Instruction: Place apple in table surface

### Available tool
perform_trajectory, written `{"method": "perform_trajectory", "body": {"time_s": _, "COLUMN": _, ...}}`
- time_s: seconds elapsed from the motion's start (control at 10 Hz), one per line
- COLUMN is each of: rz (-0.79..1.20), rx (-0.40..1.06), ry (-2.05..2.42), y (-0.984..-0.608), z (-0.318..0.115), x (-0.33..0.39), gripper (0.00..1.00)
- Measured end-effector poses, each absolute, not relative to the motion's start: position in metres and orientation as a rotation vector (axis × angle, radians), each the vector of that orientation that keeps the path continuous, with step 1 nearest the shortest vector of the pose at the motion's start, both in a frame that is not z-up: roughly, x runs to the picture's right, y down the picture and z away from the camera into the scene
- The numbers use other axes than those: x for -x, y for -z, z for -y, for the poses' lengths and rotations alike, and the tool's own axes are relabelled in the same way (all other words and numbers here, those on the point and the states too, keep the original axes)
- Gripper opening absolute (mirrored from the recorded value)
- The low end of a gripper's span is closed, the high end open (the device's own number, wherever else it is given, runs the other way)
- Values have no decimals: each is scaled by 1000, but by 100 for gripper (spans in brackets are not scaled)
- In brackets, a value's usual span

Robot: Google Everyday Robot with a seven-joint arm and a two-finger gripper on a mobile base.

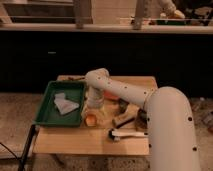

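Note:
The apple [91, 119] is a small orange-red fruit with a yellowish patch, seen against the table surface [70, 140], just right of the green tray. My gripper [94, 111] points down directly above the apple, at the end of the white arm that reaches in from the lower right. I cannot tell whether the apple touches the wood or is still held.
A green plastic tray [46, 117] with white crumpled items lies at the table's left. A brown block [122, 120], a white-handled tool [126, 134] and a dark object [142, 120] lie right of the apple. An orange item [111, 96] sits behind the arm.

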State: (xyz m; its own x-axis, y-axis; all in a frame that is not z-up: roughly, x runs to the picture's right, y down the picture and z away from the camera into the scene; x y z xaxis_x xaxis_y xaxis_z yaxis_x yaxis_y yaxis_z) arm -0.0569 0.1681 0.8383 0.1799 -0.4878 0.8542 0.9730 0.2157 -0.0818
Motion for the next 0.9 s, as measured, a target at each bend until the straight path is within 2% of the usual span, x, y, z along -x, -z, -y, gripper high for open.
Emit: {"method": "perform_trajectory", "body": {"time_s": 0.9, "rz": 767, "rx": 683, "ry": 1133, "y": -839, "z": -135, "x": 40, "gripper": 80}}
